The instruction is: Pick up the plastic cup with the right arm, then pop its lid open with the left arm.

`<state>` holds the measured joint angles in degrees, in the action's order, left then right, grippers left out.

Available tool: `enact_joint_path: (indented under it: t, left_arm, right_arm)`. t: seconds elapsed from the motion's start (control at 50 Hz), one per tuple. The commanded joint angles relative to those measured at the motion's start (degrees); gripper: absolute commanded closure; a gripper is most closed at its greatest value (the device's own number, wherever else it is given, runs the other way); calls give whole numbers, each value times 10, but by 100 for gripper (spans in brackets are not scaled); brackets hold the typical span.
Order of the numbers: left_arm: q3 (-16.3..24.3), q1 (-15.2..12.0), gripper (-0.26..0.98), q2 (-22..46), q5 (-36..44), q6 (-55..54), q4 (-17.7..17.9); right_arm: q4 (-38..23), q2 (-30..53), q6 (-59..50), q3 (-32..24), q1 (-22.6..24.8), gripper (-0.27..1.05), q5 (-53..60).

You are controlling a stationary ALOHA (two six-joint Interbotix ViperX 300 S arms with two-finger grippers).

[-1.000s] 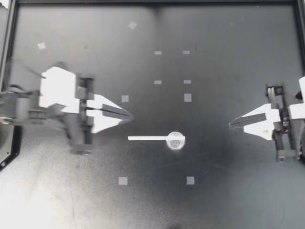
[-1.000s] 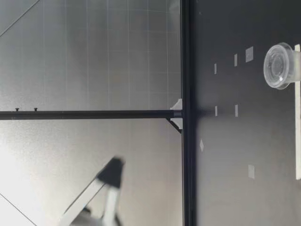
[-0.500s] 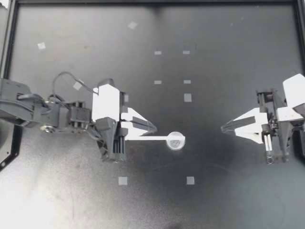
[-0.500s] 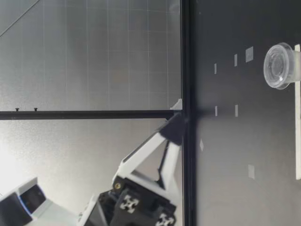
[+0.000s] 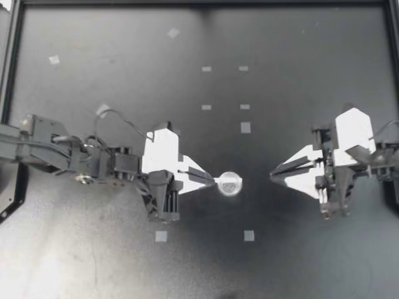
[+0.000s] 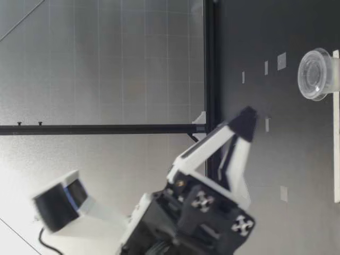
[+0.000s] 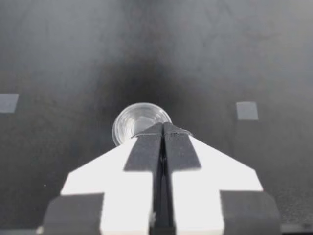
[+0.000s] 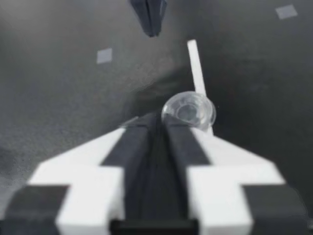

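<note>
A small clear plastic cup stands mid-table at the end of a thin white strip. My left gripper is shut and empty. It hangs over the strip with its tips just short of the cup. My right gripper points at the cup from the other side, a short way off, with its fingers slightly parted and nothing between them. In the right wrist view the cup sits just ahead of the tips, with the strip and my left gripper beyond. In the low view a gripper hovers well to the left of the strip and the cup.
Small grey tape squares dot the black table. A black frame borders it, seen as a rail in the low view.
My left arm swung in from the left and now covers most of the strip, tips near the cup. My right arm moved toward the cup and its fingers parted.
</note>
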<state>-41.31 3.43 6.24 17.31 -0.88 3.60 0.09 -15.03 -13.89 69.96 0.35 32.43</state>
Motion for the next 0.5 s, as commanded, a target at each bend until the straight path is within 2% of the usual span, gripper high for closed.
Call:
enact_joint_path:
  t: [0.0, 0.26, 0.48]
  left_arm:
    - [16, 1, 74, 0, 5, -1, 1]
    - [34, 1, 74, 34, 5, 5, 1]
    - [54, 1, 74, 67, 9, 8, 0]
  right_arm:
    - [-1, 20, -1, -21, 8, 35, 9]
    - [-1, 112, -25, -54, 14, 15, 9]
    - [-1, 163, -33, -75, 15, 13, 10]
